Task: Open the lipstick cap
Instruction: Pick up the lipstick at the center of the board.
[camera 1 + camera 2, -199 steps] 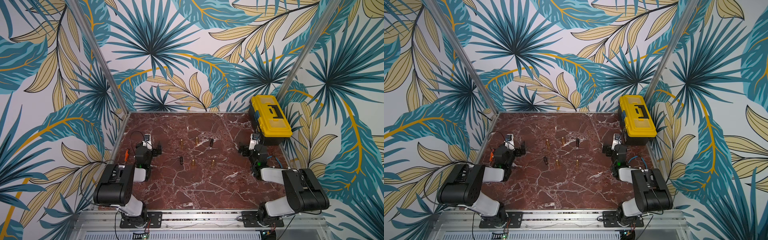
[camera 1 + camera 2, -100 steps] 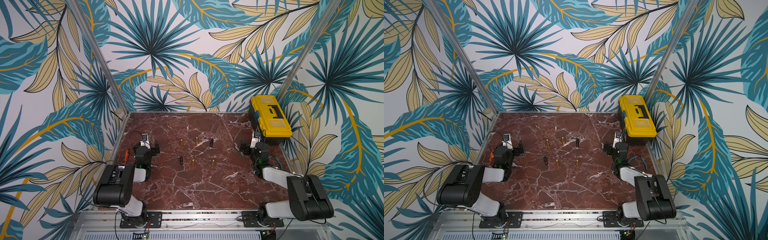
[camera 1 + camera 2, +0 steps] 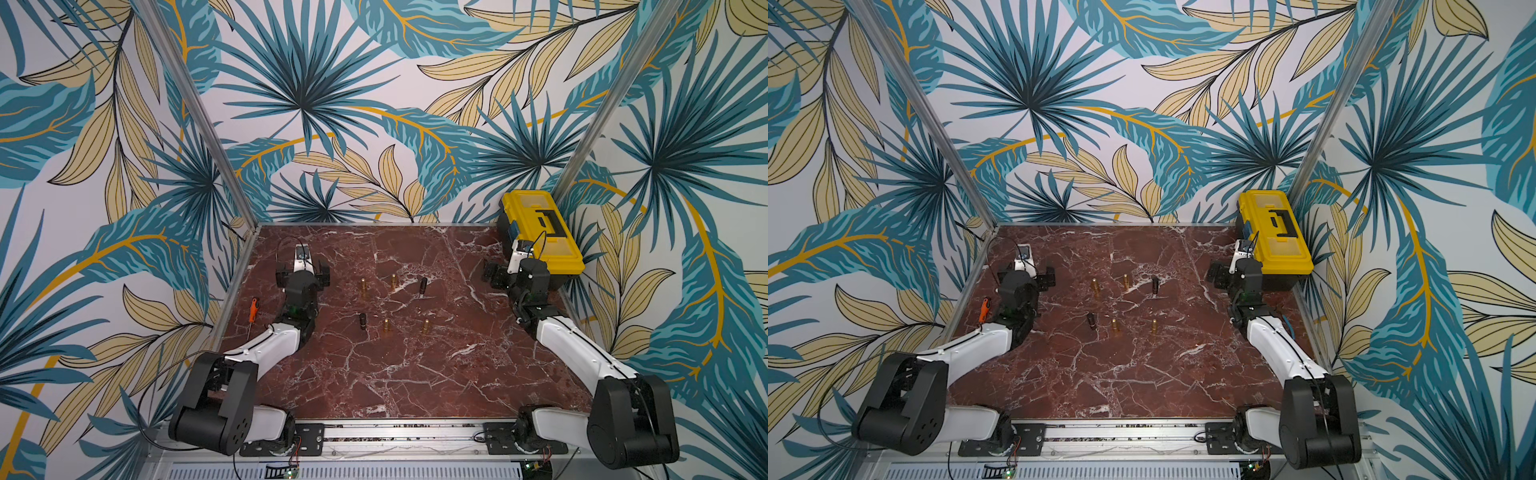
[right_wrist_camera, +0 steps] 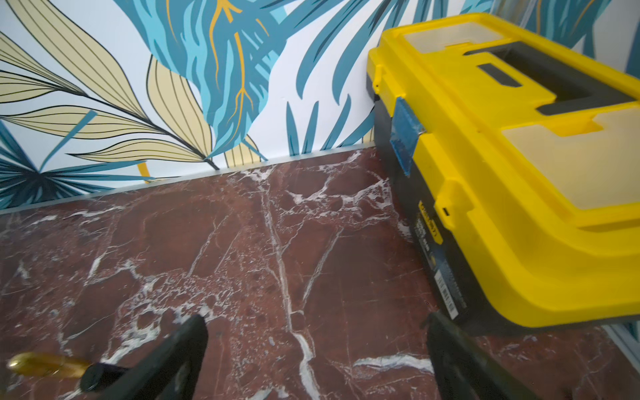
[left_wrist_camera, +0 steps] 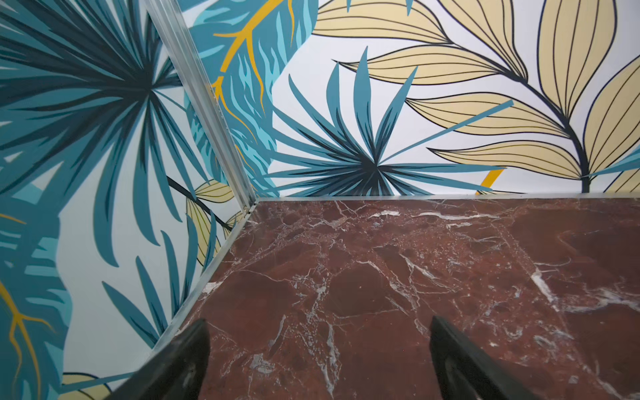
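Note:
Several small lipstick tubes stand mid-table in both top views: gold ones [image 3: 363, 286] [image 3: 393, 281] [image 3: 387, 327] [image 3: 425, 326] and black ones [image 3: 423, 286] [image 3: 363, 321]. I cannot tell which carry caps. My left gripper [image 3: 302, 272] [image 3: 1027, 276] hangs open left of them, well apart. In the left wrist view its fingers [image 5: 187, 360] frame bare marble. My right gripper [image 3: 508, 274] [image 3: 1229, 274] is open to their right, beside the toolbox. The right wrist view shows a gold-and-black tube [image 4: 45, 363] at the picture's edge, outside the right gripper [image 4: 317, 346].
A yellow toolbox [image 3: 540, 232] [image 4: 502, 156] sits in the back right corner, close to my right gripper. An orange-handled screwdriver [image 3: 252, 307] lies just inside the table's left rail. Leaf-patterned walls close in the marble table [image 3: 395, 374] on three sides.
Both arms have reached farther toward the back wall, the right one more, its elbow dropping lower. Both grippers stayed open. The tubes have not moved.

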Tool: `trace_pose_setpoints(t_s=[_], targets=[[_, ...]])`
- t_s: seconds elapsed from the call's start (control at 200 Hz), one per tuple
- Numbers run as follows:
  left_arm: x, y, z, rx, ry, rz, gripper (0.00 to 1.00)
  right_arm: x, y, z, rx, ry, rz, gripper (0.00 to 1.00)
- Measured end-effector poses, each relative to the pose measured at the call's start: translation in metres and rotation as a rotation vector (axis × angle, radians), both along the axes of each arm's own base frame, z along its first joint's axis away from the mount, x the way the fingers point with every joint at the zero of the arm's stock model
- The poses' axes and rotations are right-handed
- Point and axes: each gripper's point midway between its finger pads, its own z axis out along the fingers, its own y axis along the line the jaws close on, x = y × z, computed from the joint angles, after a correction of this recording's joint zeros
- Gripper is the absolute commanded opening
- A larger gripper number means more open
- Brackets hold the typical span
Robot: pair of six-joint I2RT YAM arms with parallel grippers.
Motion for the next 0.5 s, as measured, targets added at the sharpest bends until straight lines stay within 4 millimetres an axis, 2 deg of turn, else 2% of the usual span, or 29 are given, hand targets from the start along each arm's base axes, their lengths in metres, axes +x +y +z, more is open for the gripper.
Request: trace_pose_setpoints(t_s=[0.15, 0.245, 0.34, 0.501], targets=[[0.031, -0.026, 0.038, -0.095, 0.142, -0.076, 0.95, 0.004, 0.014, 0.018, 0.059, 0.004, 0.062, 0.95], [0.039, -0.049, 0.044, -0.141, 0.262, -0.143, 0.87, 0.006, 0.021, 0.025, 0.083, 0.018, 0.096, 0.92], [0.037, -0.075, 0.033, -0.177, 0.404, -0.212, 0.84, 0.010, 0.027, 0.032, 0.096, 0.035, 0.120, 0.91], [0.021, -0.126, -0.012, -0.205, 0.666, -0.330, 0.77, 0.010, 0.042, 0.034, 0.097, 0.075, 0.156, 0.89]])
